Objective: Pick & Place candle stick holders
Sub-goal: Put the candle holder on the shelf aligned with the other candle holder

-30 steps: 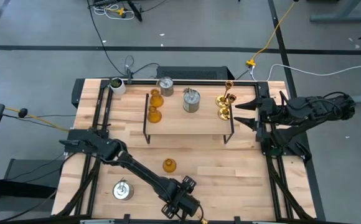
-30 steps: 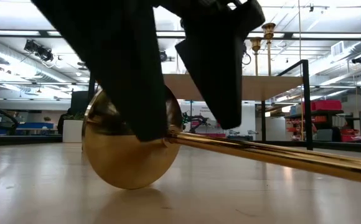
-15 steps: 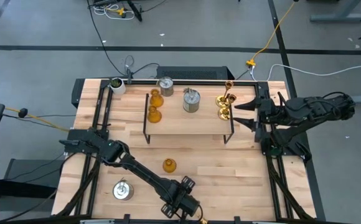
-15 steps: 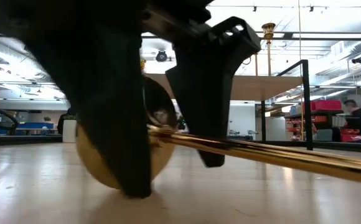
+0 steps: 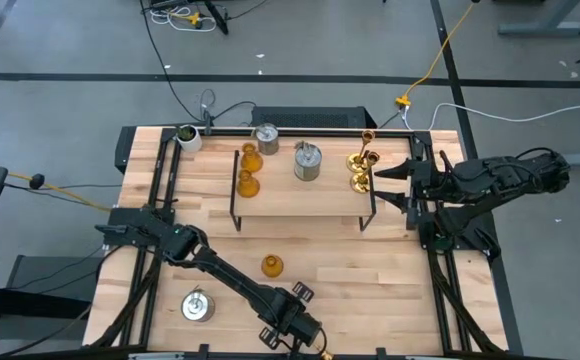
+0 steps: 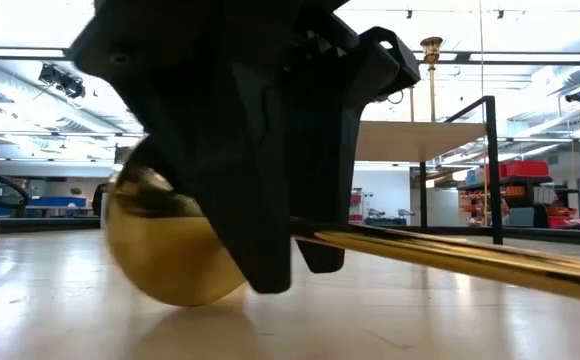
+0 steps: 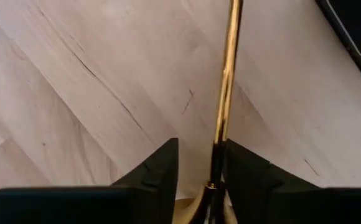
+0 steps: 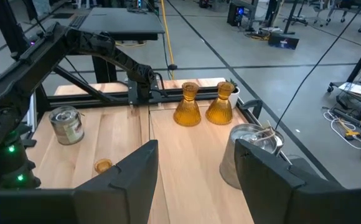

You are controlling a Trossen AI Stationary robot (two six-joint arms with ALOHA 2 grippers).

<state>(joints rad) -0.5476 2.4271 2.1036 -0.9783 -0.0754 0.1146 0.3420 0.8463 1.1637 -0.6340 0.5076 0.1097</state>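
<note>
Now left gripper [image 7: 196,180] jaws closing around fallen gold holder [image 7: 225,87] stem; right gripper [image 5: 388,186] jaws open.

Light wooden plank table [image 5: 390,270] framed by black metal rails. Raised wooden rack with black wire sides [image 5: 270,200] at table's 12 o'clock half. Small whitish cup with dark green contents [image 5: 187,136] at 11 o'clock corner. Yellow cable [image 5: 440,55] across grey floor toward 1 o'clock. Black cables [image 5: 175,12] beyond, near 11 o'clock.

Two black jointed arms [image 5: 225,275]
</note>
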